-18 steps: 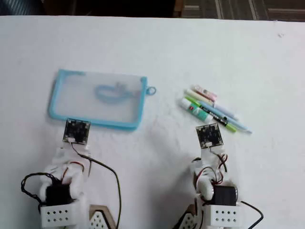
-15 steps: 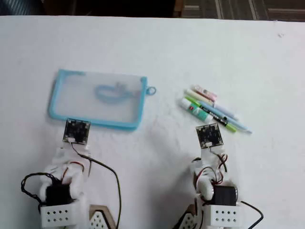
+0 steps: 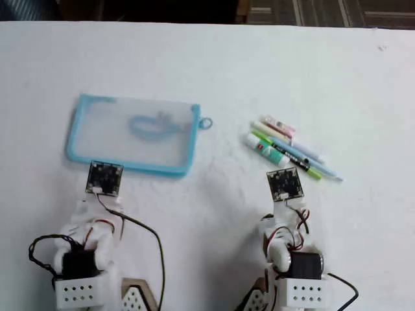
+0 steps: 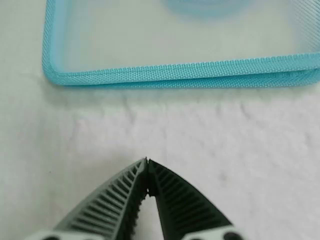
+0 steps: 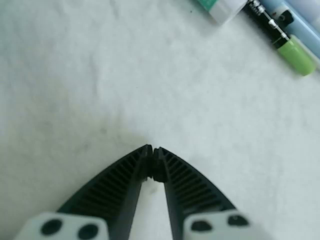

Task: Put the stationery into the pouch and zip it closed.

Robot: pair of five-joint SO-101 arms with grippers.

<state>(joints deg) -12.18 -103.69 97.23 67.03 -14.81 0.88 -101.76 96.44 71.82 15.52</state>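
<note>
A translucent pouch [image 3: 133, 133] with a blue border lies flat on the white table, its zipper pull ring [image 3: 205, 122] at its right end. Its near edge is close ahead in the left wrist view as the pouch [image 4: 175, 45]. To its right lies a cluster of stationery [image 3: 290, 150]: pens, a glue stick and a small eraser. The pen ends [image 5: 280, 35] lie beyond the right fingertips. My left gripper [image 4: 147, 161] is shut and empty, just short of the pouch's near edge. My right gripper [image 5: 152, 148] is shut and empty, near the stationery.
The table is covered with a white cloth [image 3: 214, 65]. Both arm bases sit at the near edge, the left arm [image 3: 87, 246] and the right arm [image 3: 288, 253]. Open cloth lies between the pouch and the stationery.
</note>
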